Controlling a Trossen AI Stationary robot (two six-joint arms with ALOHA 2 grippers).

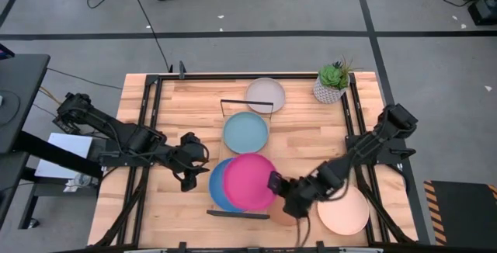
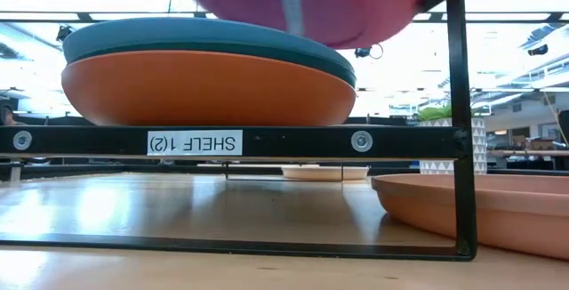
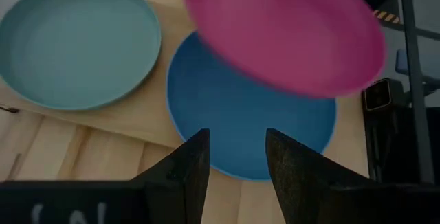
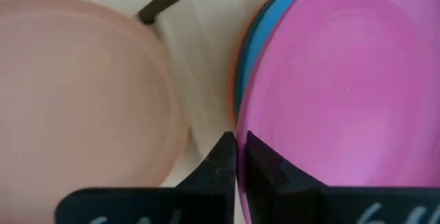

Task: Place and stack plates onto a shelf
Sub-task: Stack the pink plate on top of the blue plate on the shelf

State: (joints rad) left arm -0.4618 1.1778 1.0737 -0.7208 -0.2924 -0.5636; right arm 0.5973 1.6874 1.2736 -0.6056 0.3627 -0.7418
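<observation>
So far, left of the shelf [image 1: 242, 125], our left gripper [image 1: 189, 177] waits, fingers apart. On its near end lies a stack topped bright blue [image 1: 218, 187]; our right gripper [image 1: 278, 183] clamps the magenta plate [image 1: 250, 181] above it. Greyish white [image 1: 265, 95] and peach [image 1: 343, 210] remain unstacked.

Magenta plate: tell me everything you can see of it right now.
The magenta plate is round, matte and shallow with a low raised rim. The right pincer grips its edge, fingers shut on the rim. It hangs tilted above the bright blue plate topping the stack at the near end of the shelf, not yet resting on it. Nothing else touches it.
</observation>
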